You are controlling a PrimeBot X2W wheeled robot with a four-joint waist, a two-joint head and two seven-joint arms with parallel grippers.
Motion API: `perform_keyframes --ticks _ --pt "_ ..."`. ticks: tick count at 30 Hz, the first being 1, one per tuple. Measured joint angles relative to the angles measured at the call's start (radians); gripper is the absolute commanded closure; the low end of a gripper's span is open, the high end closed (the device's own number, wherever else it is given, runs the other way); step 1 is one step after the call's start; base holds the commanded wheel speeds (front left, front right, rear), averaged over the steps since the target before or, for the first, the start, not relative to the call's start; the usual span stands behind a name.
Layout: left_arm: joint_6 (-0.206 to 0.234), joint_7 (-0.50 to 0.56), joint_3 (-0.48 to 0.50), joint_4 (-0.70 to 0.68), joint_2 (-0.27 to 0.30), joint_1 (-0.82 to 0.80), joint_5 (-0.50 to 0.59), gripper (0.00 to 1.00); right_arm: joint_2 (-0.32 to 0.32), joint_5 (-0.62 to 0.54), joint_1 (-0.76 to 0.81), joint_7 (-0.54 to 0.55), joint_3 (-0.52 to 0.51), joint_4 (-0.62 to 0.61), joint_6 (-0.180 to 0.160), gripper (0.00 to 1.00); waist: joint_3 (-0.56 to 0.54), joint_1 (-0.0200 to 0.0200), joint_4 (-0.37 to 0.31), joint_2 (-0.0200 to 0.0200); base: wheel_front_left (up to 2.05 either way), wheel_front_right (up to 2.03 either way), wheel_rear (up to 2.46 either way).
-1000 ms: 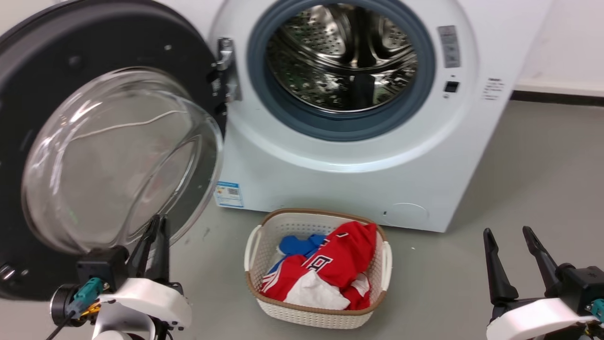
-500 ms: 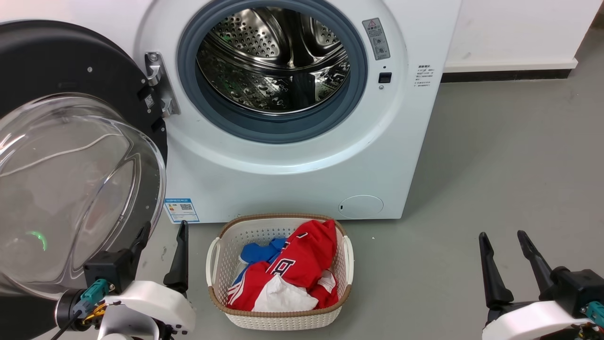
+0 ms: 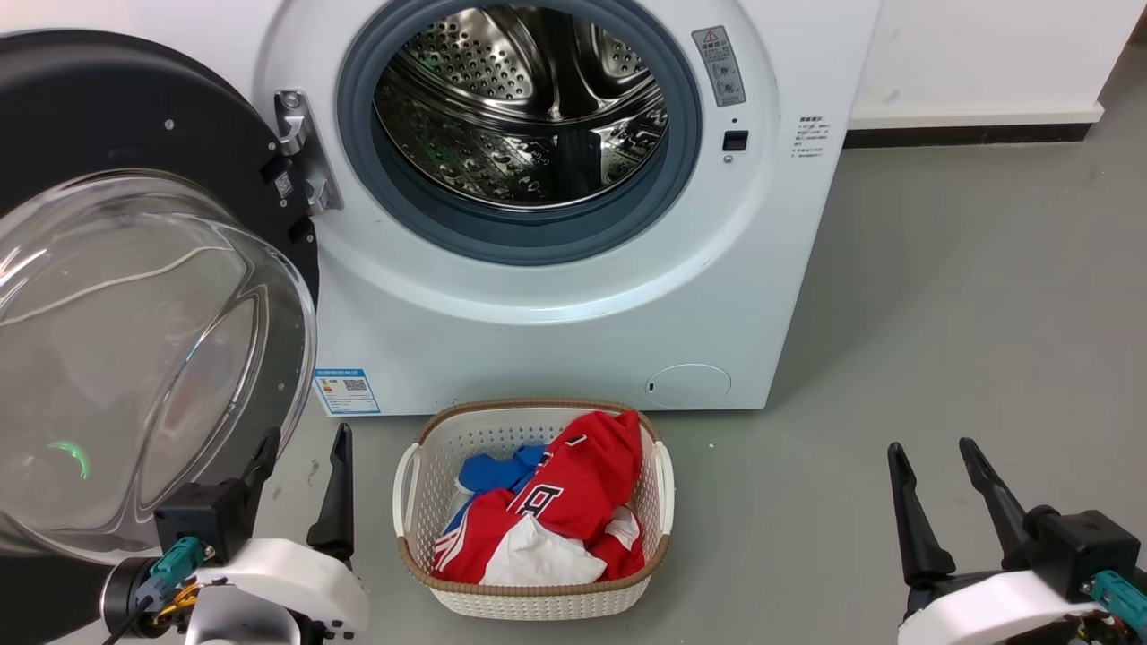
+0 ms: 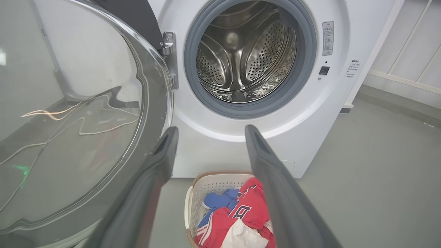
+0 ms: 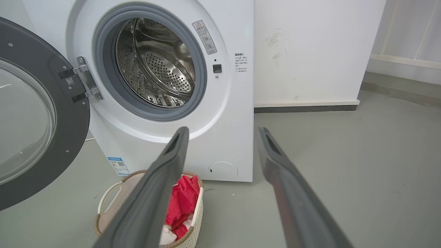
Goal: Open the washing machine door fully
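The washing machine [image 3: 556, 313] [image 4: 220, 144] [image 5: 224, 103] stands in front of me with its steel drum uncovered. Its door [image 3: 116, 143] [image 4: 69, 120] [image 5: 38, 113], a black disc with a bulging glass bowl, hangs swung out wide to the left on its metal hinge [image 3: 300, 148]. My left gripper [image 3: 305, 443] [image 4: 209, 132] is open at the lower left, just right of the bowl's lower edge, with nothing between its fingers. My right gripper [image 3: 932, 452] [image 5: 222, 132] is open low at the right, over bare floor and well away from the door.
A white woven basket [image 3: 421, 546] [image 4: 206, 181] [image 5: 103, 206] holding red, blue and white clothes sits on the grey floor before the machine, between my two grippers. A white wall with a dark skirting strip [image 3: 968, 134] runs behind to the right.
The head camera swung right a second ago, shifting the whole picture left, then settled. My left gripper went from shut at the bowl's lower edge to open beside it. The right gripper stayed open.
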Motion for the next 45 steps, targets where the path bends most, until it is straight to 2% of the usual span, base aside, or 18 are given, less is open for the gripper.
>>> perform_keyframes --ticks 17,18,21,45 --pt "0.012 -0.008 -0.004 -0.013 0.012 0.0 0.001 0.0 0.0 0.005 -0.008 -0.012 0.003 0.022 0.0 0.0 0.008 0.0 0.006 0.0 0.0 0.0 0.0" --pt "0.012 -0.008 -0.005 -0.014 0.014 0.0 0.001 1.0 0.0 0.005 -0.009 -0.013 0.004 0.023 0.0 1.0 0.008 0.0 0.006 0.0 0.0 0.0 0.0" --pt "0.008 -0.004 -0.009 0.012 -0.007 0.018 -0.018 1.0 0.001 0.026 0.013 -0.012 0.007 0.048 0.0 1.0 0.009 0.0 0.007 0.0 0.0 0.0 0.0" --pt "-0.063 0.055 0.077 0.075 -0.075 0.0 -0.374 1.0 -0.015 0.486 -0.04 0.028 0.004 0.115 0.0 1.0 0.012 0.0001 0.011 0.0 0.0 0.0 0.0"
